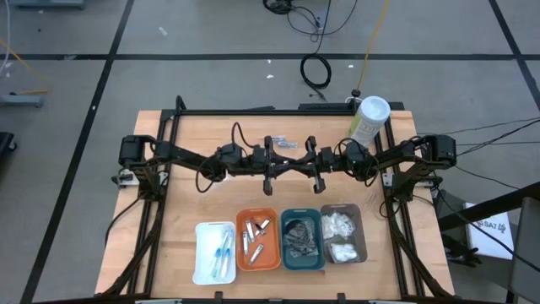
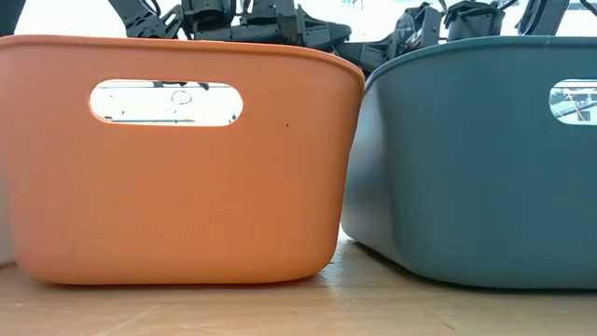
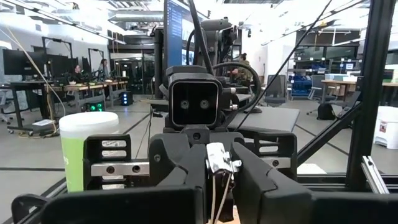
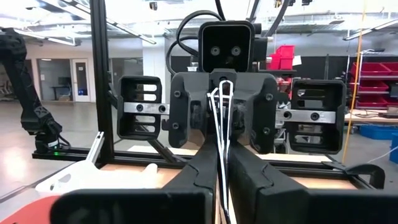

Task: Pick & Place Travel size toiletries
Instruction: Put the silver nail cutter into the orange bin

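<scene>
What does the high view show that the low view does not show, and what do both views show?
Only the high view shows the white tray with slim sticks, the grey tray with white pads, the green canister and the contents of all trays. Only the low view shows the handle slot in the orange tray's wall. Both show the orange tray and the teal tray side by side.

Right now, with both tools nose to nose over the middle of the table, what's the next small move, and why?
Probably open the right tool. Both it and the left tool appear closed on one small shiny metal item, as in a handover, and the left arm is nearer the orange tray holding similar metal items.
</scene>
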{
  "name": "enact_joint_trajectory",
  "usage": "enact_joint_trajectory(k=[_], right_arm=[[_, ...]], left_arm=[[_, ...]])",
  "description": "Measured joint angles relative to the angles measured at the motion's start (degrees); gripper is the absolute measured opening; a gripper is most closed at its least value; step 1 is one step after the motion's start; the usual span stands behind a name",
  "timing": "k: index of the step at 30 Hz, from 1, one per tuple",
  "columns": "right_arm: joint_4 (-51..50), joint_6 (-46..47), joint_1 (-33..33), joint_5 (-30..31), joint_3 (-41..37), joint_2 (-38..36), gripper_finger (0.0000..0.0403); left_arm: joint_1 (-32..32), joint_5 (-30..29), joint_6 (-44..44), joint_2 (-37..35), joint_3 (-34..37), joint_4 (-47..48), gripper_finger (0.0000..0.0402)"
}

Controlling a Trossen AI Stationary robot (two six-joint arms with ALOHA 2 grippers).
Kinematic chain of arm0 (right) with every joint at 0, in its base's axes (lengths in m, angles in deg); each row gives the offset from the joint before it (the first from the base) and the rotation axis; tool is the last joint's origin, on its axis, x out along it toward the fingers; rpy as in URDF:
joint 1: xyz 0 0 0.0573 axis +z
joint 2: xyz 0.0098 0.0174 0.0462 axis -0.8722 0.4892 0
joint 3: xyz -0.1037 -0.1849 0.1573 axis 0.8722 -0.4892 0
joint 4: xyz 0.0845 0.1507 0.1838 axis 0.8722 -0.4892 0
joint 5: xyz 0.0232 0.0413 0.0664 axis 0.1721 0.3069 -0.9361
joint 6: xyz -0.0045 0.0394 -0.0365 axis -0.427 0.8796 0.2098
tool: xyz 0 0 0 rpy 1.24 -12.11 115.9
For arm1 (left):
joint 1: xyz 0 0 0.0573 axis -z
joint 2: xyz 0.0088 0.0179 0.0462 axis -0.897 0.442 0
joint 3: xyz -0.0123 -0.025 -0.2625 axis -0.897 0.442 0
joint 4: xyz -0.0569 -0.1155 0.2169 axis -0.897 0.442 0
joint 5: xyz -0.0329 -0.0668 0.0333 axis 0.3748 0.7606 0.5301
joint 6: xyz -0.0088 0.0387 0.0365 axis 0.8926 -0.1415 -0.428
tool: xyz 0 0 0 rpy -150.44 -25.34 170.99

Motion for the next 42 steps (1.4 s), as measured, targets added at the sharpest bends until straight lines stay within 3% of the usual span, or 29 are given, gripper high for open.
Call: enact_joint_trajectory(k=[7, 15, 22, 26, 33, 38, 42], right_arm=[[-1.8, 1.0, -0.1, 0.5, 0.1, -0.1, 0.0027], [-12.0, 4.9, -2.5, 0.4, 0.1, -3.2, 0.0175], [-33.6, 2.5, -3.9, 1.0, 0.1, -15.8, 0.0272], [-47.7, 2.2, -4.9, 5.1, 0.1, -25.0, 0.0283], [-66.4, 1.0, -5.1, 15.8, 0.0, -37.7, 0.0267], [-64.1, 1.1, -5.0, 17.2, -3.9, -42.6, 0.0256], [-56.6, 1.5, -5.1, 17.4, -8.1, -44.8, 0.0254]], left_arm=[[-0.3, 0.0, 0.5, 0.0, 0.0, 0.3, 0.0035], [-0.4, 0.7, 1.1, -2.8, 0.1, 5.5, 0.0035], [0.3, 1.4, -0.9, -9.3, 0.0, 16.8, 0.0035], [1.1, 2.2, 4.7, -12.8, 0.0, 27.4, 0.0035], [6.3, 7.0, 15.6, -14.0, 0.0, 42.4, 0.0035], [12.8, 3.7, 20.9, -13.5, 0.1, 50.0, 0.0034], [17.8, -1.2, 27.4, -13.6, 1.0, 49.7, 0.0034]])
